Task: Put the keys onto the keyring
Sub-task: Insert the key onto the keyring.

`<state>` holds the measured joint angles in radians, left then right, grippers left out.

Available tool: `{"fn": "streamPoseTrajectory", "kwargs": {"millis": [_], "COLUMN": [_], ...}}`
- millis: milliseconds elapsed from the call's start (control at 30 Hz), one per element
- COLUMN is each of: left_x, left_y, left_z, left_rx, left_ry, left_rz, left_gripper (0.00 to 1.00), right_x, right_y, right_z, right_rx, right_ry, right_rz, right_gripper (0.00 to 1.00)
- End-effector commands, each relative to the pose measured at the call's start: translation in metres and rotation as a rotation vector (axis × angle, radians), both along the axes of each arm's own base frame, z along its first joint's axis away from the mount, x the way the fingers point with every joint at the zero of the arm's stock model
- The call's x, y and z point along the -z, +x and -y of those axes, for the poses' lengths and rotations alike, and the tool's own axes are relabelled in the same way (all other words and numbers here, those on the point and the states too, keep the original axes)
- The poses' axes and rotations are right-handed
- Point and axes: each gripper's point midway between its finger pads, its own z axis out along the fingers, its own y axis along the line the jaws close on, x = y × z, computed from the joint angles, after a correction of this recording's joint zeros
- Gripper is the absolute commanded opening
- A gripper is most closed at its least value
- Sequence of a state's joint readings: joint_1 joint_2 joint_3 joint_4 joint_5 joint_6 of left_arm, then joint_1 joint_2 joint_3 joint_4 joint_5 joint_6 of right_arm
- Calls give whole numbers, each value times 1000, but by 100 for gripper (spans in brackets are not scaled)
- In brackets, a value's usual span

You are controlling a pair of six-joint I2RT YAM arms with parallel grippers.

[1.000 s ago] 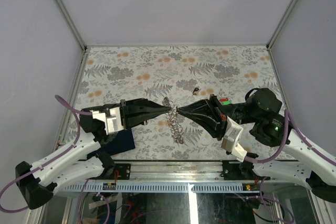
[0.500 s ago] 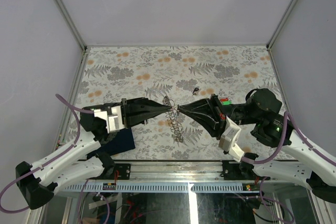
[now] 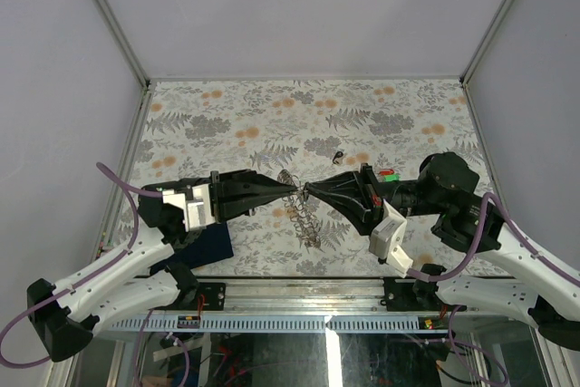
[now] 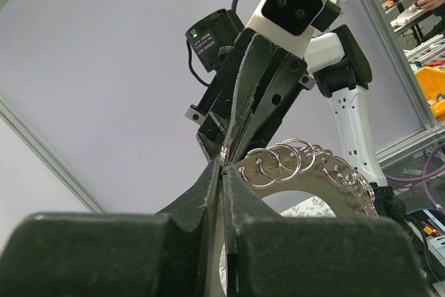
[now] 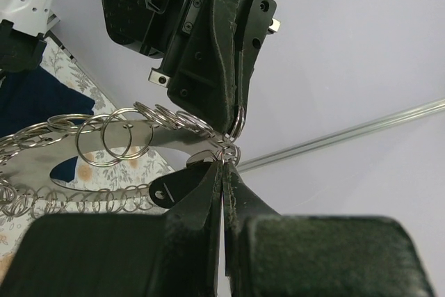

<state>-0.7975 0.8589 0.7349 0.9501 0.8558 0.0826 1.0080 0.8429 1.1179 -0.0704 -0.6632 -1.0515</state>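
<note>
The keyring (image 3: 304, 217), a silvery curved metal plate with small rings along its edges, hangs between both grippers above the table's middle. My left gripper (image 3: 294, 189) is shut on one ring at its fingertips (image 4: 224, 169); more rings (image 4: 300, 163) fan out to the right of them. My right gripper (image 3: 309, 190) faces it tip to tip and is shut on a ring of the keyring (image 5: 227, 152). A dark key piece with a small hole (image 5: 175, 186) hangs from the rings against my right fingers. Another tiny dark key (image 3: 338, 156) lies on the table beyond the grippers.
A dark blue square cloth (image 3: 205, 244) lies at the near left, partly under the left arm, and shows in the right wrist view (image 5: 31, 106). The flowered table mat (image 3: 272, 115) is bounded by metal frame rails and grey walls.
The right arm's wrist has turned and shifted slightly left; its white camera block now sits lower. Both fingertips stay together on the keyring, and the left arm has barely moved.
</note>
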Motion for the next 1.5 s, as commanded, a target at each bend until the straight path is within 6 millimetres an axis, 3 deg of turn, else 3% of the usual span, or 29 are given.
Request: {"fn": "streamPoseTrajectory", "kwargs": {"millis": [0,467,1033,1467], "left_x": [-22,-21,-21,-17], "left_y": [-8,-8,-5,-3], "left_z": [-8,-8,-5,-1], "left_rx": [2,5,4,12], "left_ry": [-58,-53,-47,-5], "left_rz": [59,57,43,17], "left_gripper": [0,0,0,0], "right_x": [-15,-19,-25,-26], "right_y": [-3,-3,-20,-16], "right_z": [-1,2,6,6], "right_rx": [-12,-7,-82,-58], "right_ry": [46,62,79,89], "right_rz": [29,32,26,46], "right_gripper": [0,0,0,0]}}
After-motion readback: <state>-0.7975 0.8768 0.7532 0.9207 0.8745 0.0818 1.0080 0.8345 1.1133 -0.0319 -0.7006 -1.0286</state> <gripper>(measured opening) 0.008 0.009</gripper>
